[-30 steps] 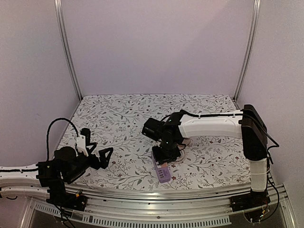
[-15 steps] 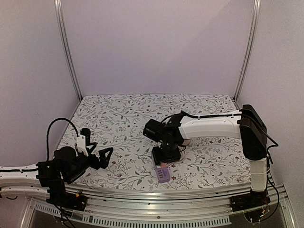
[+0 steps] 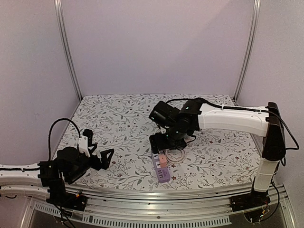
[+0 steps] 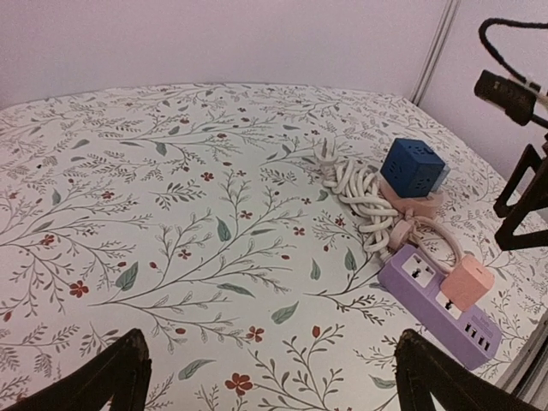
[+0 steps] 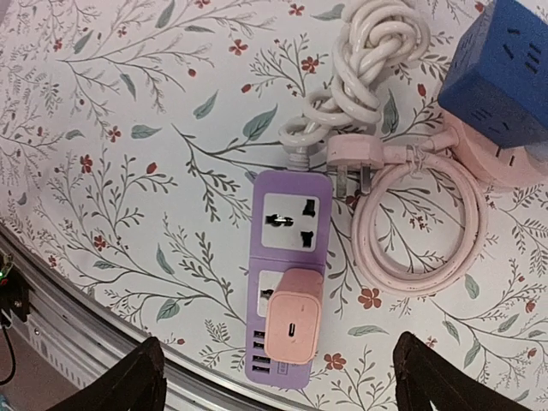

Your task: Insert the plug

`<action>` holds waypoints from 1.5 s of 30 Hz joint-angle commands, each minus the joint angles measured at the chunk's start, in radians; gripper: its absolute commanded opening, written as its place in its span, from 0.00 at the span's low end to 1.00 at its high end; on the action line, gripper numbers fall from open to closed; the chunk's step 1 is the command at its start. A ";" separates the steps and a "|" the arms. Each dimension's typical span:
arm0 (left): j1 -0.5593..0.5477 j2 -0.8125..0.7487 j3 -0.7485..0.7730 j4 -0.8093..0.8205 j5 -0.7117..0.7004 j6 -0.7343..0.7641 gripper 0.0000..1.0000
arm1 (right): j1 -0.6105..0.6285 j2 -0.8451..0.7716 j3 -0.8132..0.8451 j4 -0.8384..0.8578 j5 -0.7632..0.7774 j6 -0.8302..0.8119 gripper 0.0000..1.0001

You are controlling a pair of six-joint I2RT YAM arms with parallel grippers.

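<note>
**Fingers (image 5: pixel 141 381) spread wide above the pink charger plug (image 5: pixel 294 314)**

The two fingers of the right gripper (image 3: pixel 165 144) are far apart and hold nothing. The gripper hangs above the purple power strip (image 5: pixel 257 257) and does not touch it.

The pink charger plug sits in the strip. It fills the second big socket, the one next to the row of small ports. The first big socket beside it is bare. The strip lies on the flowered table cover (image 5: pixel 154 171), close to the front edge of the table.

Just beside the strip lies another pink plug with metal pins (image 5: pixel 353 158). Its pins point toward the strip, but it is not in any socket. Its pink cable (image 5: pixel 411 288) makes a round loop on the cover. A knotted white cord (image 5: pixel 364 51) lies past the far end of the strip. A blue cube socket (image 5: pixel 501 73) sits next to the white cord.

The left gripper (image 4: pixel 272 368) is well apart from all of this, on the left side of the table. Its fingers are spread wide too, with nothing between them.
</note>
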 commanded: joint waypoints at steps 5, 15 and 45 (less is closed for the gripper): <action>0.011 0.090 0.060 -0.004 -0.049 0.010 0.99 | -0.045 -0.240 -0.157 0.182 0.082 -0.074 0.99; 0.021 0.228 0.262 -0.028 -0.168 0.117 1.00 | -0.074 -0.688 -0.593 0.618 0.421 -0.234 0.99; 0.227 0.337 0.337 0.020 -0.276 0.232 1.00 | -0.075 -1.050 -1.011 0.980 0.489 -0.422 0.99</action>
